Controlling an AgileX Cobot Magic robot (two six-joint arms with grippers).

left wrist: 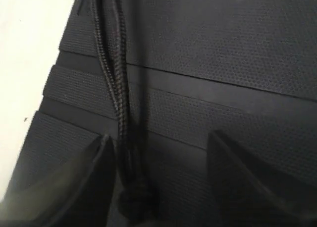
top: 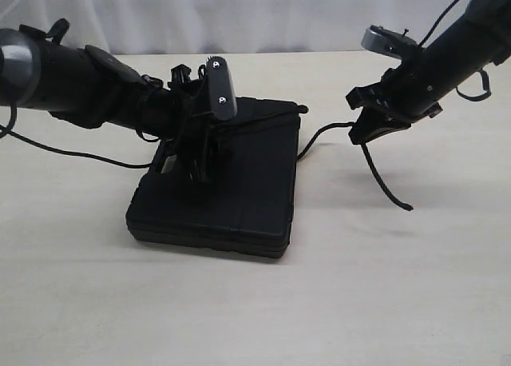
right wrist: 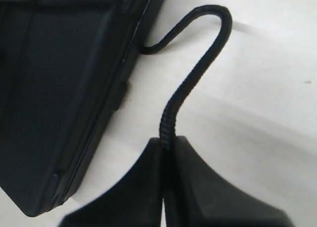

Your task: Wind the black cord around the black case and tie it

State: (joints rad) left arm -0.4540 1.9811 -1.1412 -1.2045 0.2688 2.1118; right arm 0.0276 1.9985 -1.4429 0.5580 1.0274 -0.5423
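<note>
The black case lies flat on the table, ribbed lid up. My left gripper hovers low over the lid's left part. In the left wrist view its jaws stand open, and two strands of the black cord run along the lid between them, ending in a knot close to one finger. My right gripper is raised beside the case's right edge, shut on the black cord. That cord arcs back to the case's side, and a tail dangles to the table.
A pale wooden table surrounds the case, with a white curtain behind. The left arm's own wiring trails over the table at the left.
</note>
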